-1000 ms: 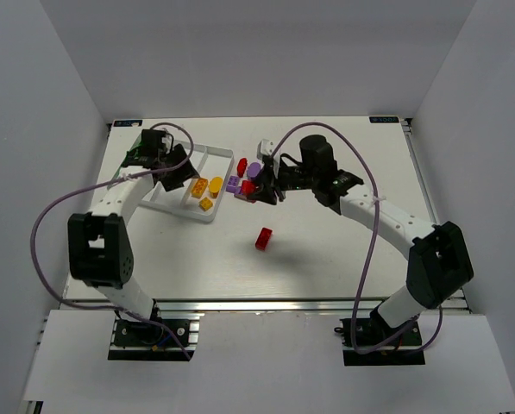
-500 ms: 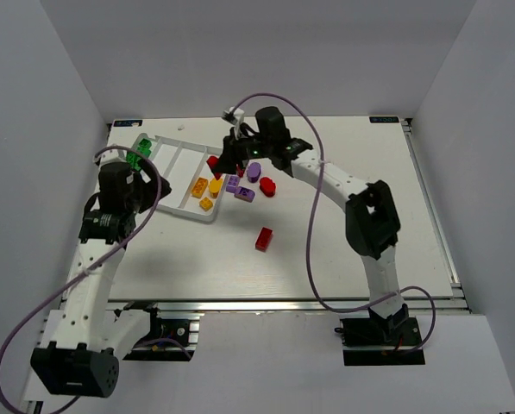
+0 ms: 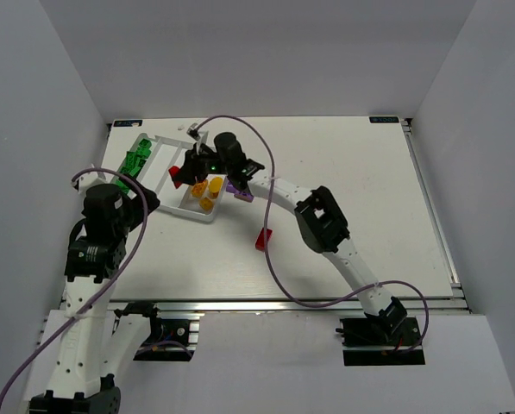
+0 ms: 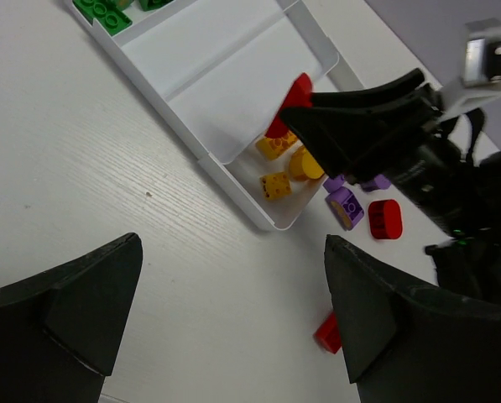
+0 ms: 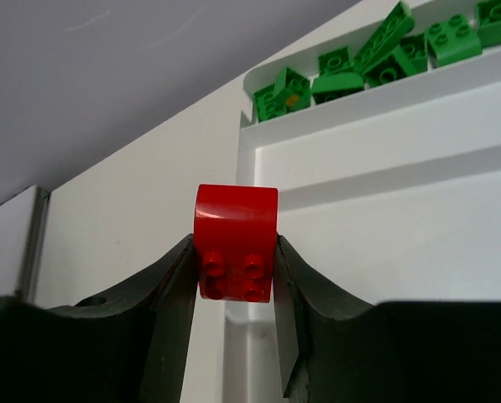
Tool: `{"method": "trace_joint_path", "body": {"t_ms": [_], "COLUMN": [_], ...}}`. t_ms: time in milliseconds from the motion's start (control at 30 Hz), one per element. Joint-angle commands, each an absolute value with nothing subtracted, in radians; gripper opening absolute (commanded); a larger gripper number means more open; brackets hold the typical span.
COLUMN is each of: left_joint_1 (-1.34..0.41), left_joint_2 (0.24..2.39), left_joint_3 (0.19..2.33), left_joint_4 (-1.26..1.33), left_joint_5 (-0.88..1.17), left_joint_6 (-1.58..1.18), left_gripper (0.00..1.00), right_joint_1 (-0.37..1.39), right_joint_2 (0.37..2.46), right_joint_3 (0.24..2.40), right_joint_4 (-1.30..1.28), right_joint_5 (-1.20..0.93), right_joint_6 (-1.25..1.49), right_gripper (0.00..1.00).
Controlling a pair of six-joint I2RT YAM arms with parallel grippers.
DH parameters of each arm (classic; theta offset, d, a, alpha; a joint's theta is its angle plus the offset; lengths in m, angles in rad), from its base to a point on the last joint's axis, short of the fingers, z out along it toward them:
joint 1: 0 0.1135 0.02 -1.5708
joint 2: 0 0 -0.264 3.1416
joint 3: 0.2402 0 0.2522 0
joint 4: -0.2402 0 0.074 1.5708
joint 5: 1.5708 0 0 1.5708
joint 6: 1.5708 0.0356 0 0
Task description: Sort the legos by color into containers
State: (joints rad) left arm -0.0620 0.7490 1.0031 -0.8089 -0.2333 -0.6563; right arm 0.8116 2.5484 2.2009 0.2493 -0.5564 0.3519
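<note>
**Operator:** What has your right claw got?

**Arm:** My right claw [image 5: 235,277] is clamped on a red brick [image 5: 235,243]. One finger presses each side and the studs face my wrist camera. From above, the brick sits over the white tray [image 3: 160,138], near its middle compartments. I cannot tell which one lies under it, but the brick hangs clear of the floor.

**Operator:** And your left?

**Arm:** My left claw [image 4: 225,311] is spread as wide as it goes, with nothing between the fingers. It hangs over bare tabletop [image 3: 343,190] on the near side of the tray.

**Operator:** How does the sorting stand?

**Arm:** The green bricks [image 5: 359,59] are piled in the outermost compartment on my left. The yellow bricks [image 4: 284,164] lie in the compartment at the opposite edge, toward its near end. The two compartments between them show bare white in my wrist views.

**Operator:** Anything off the tray?

**Arm:** Purple bricks [image 4: 347,206] lie just beside the tray's right wall, with a red oval [image 4: 385,220] next to them. Another red block [image 3: 264,239] lies alone on the tabletop, well apart from the tray.
</note>
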Motion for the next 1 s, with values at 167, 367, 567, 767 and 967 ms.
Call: {"method": "trace_joint_path", "body": {"t_ms": [167,367,567,767,967], "left_joint_1": [-0.06,-0.06,-0.06,-0.06,-0.058], "left_joint_2": [0.684,0.673,0.647,0.598,0.554], "left_joint_3": [1.011,1.046,1.02,0.968,0.933], "left_joint_4": [-0.857,-0.903,-0.894,-0.871,-0.836], "left_joint_5": [-0.232,-0.242,-0.21,-0.173,-0.098], "left_joint_6": [-0.704,-0.713,-0.765,-0.821,-0.838], "left_gripper": [0.98,0.98,0.98,0.98,0.98], "right_joint_1": [0.862,0.881,0.884,0.882,0.829], "right_joint_2": [2.664,2.694,2.68,2.651,2.493], "right_joint_3": [2.304,2.298,2.249,2.221,2.129], "right_joint_4": [0.532,0.537,0.542,0.526,0.546], "right_joint_5": [-0.342,-0.253,-0.262,-0.313,-0.463], "right_joint_6": [0.284,0.253,0.213,0.167,0.124], "right_gripper": [0.1,0.22,0.59,0.79,0.89]}}
